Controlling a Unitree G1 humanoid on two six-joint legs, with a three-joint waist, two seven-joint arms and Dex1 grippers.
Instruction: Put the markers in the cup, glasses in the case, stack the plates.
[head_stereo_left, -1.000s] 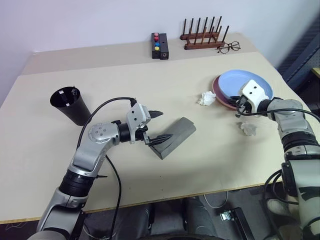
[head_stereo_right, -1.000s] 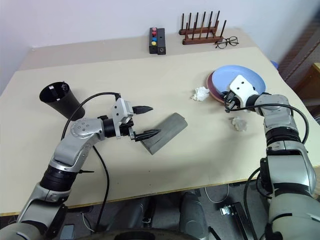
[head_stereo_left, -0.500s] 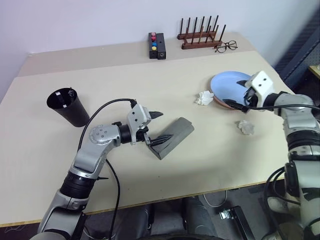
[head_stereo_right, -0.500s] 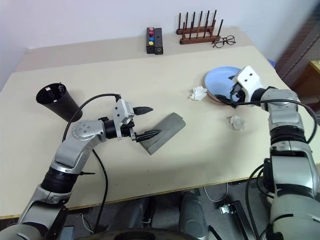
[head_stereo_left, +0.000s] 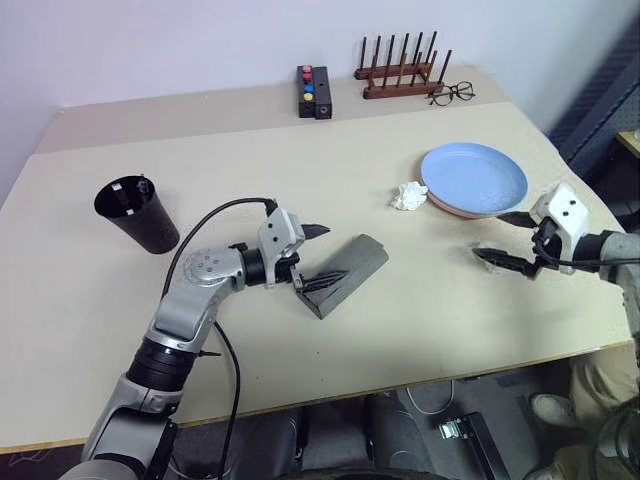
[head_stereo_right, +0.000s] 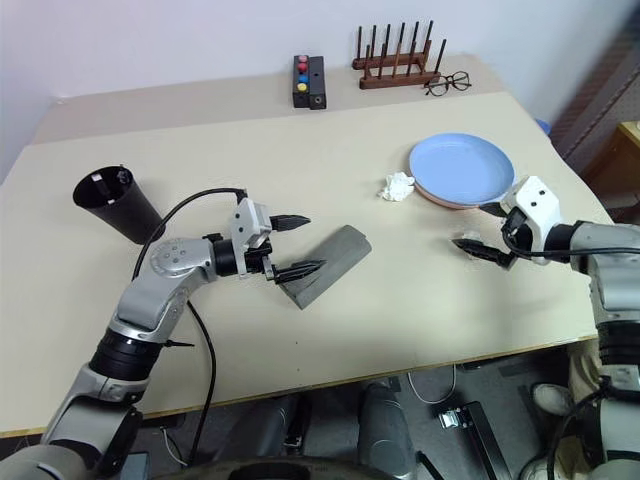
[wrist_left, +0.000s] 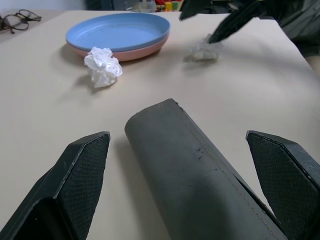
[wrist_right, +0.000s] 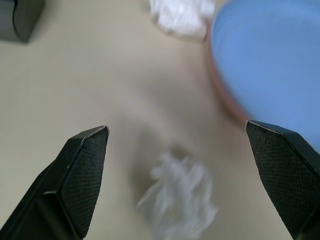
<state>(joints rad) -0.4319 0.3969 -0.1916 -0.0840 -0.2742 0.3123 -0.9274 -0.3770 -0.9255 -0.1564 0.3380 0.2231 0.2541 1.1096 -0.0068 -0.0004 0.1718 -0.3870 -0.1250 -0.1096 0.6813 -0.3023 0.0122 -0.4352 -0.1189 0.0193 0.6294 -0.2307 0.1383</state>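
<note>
Right wrist view blurs a crumpled tissue (wrist_right: 180, 200).

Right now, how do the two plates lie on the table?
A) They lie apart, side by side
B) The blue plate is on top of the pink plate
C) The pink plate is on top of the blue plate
B: the blue plate covers the pink plate, leaving its near rim visible.
</note>
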